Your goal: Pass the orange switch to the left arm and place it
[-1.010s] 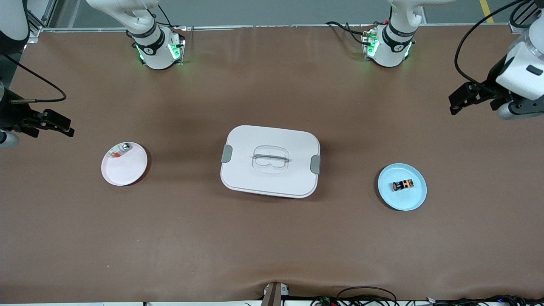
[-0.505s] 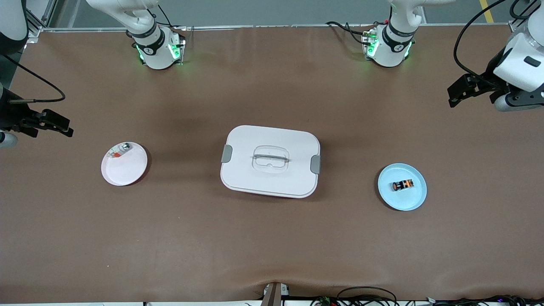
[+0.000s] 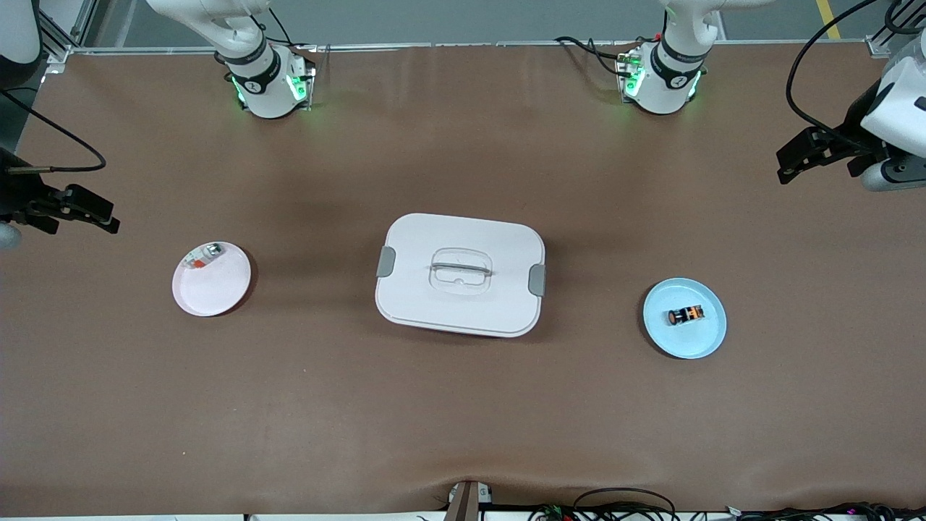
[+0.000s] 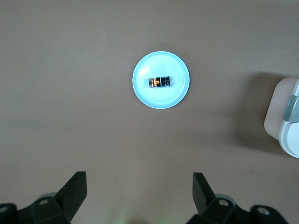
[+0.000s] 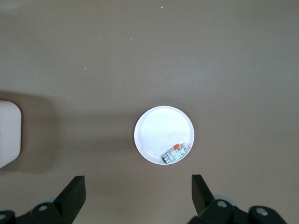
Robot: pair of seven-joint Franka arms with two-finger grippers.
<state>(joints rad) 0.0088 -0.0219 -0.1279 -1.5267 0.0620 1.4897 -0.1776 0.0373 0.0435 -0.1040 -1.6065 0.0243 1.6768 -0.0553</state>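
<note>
Hovering high, left gripper (image 3: 796, 155) and right gripper (image 3: 94, 210) gape wide.

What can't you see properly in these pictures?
- Inside the box: hidden in every view by its closed lid.
- Box in both wrist views: only a corner shows, cut off by the picture's edge.
- Both arms in the front view: mostly cut off by the side edges.
- Markings on the black-and-orange piece on the blue plate: too small to read.
- Orange switch on the pink plate: too small to make out in detail.
</note>
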